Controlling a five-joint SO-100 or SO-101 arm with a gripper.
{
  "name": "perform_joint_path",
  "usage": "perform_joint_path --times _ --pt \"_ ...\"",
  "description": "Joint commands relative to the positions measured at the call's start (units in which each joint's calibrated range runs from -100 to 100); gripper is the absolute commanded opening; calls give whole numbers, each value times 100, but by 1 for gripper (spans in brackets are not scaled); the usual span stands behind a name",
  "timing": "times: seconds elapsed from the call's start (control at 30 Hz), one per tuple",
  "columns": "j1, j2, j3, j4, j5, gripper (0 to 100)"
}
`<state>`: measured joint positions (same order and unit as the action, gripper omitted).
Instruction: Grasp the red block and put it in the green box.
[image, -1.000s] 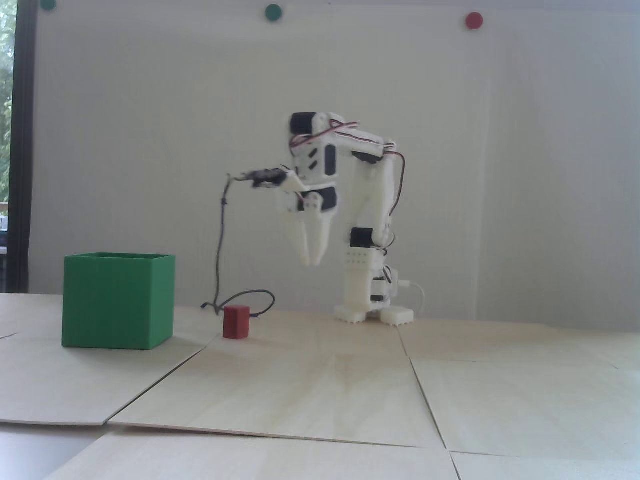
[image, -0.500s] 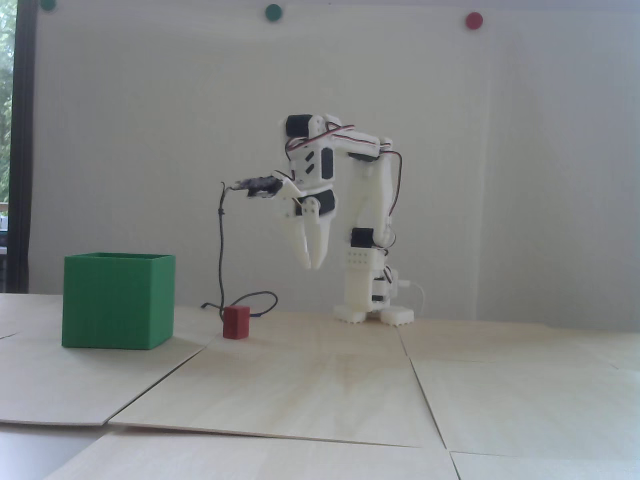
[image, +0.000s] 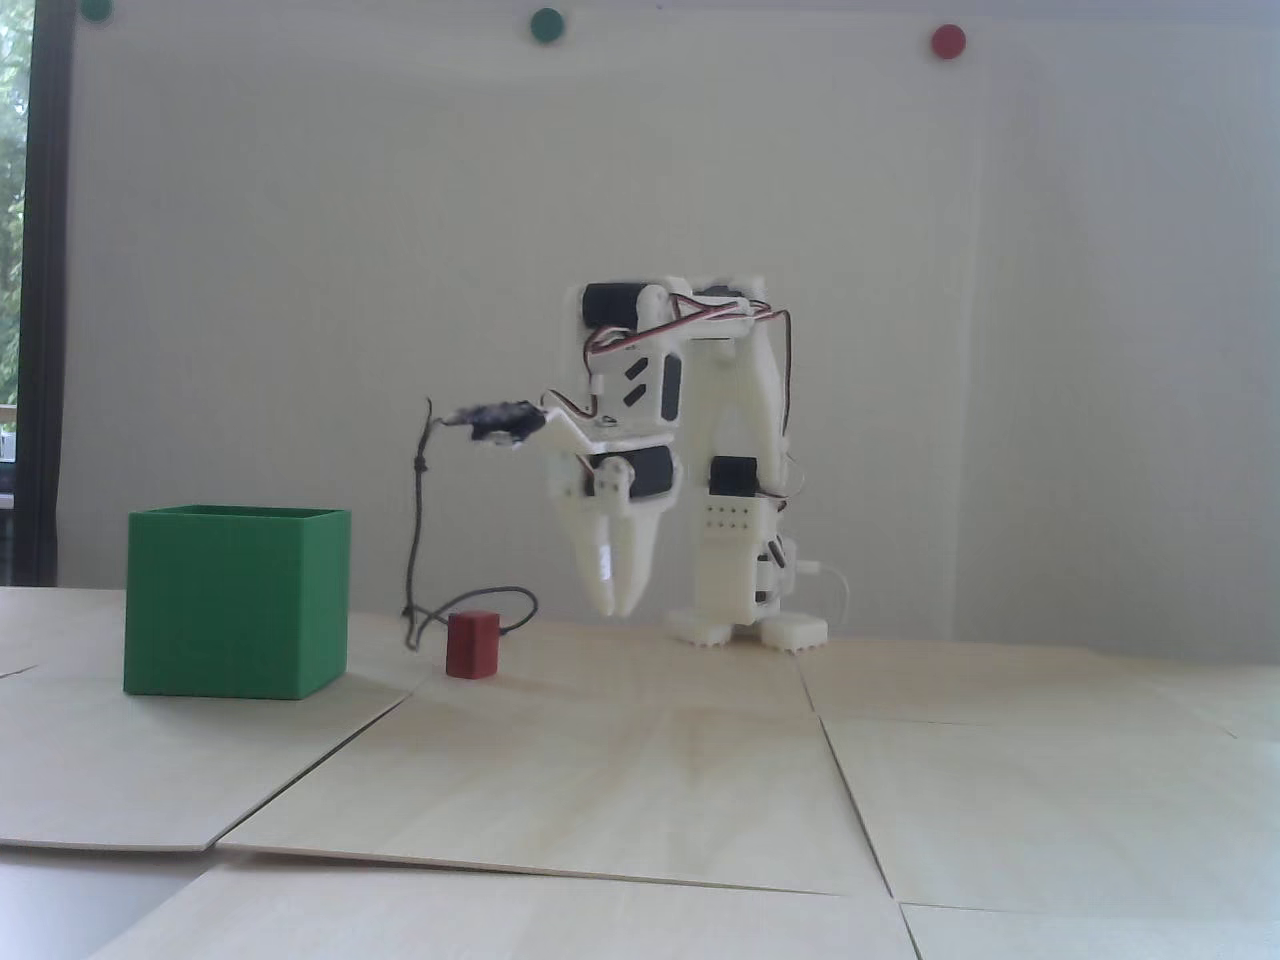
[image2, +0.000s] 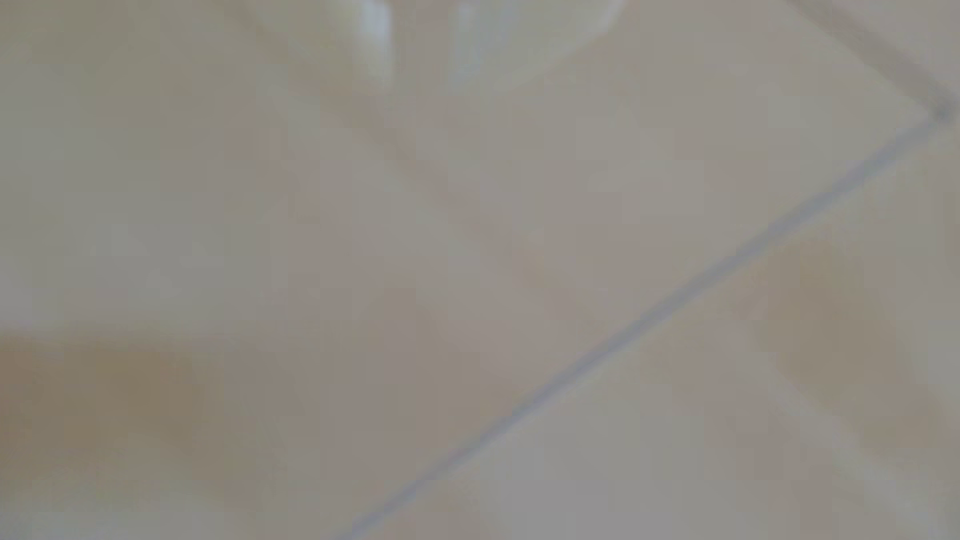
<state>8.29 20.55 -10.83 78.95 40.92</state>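
In the fixed view the small dark-red block stands on the pale wooden table, just right of the large green box. My white gripper points straight down, its tips close above the table, to the right of the red block and farther back, apart from it. The fingertips look pressed together with nothing between them. The wrist view is heavily blurred: only pale fingers at the top edge and bare tabletop show, with neither the block nor the box in it.
A black cable hangs from the wrist camera and loops on the table behind the red block. The arm's base stands right of the gripper. Seams divide the table panels. Round dots sit on the wall.
The arm has folded down and the gripper has dropped from mid-height to just above the table. The cable loop shifted slightly. Block and box have not moved.
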Motion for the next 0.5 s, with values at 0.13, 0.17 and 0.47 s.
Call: perform_joint_path --times 0.13,0.17,0.47 --pt "164 -345 63 941 505 2" --pt "172 -464 178 1110 505 2" --pt "236 -1553 1438 1160 525 2"
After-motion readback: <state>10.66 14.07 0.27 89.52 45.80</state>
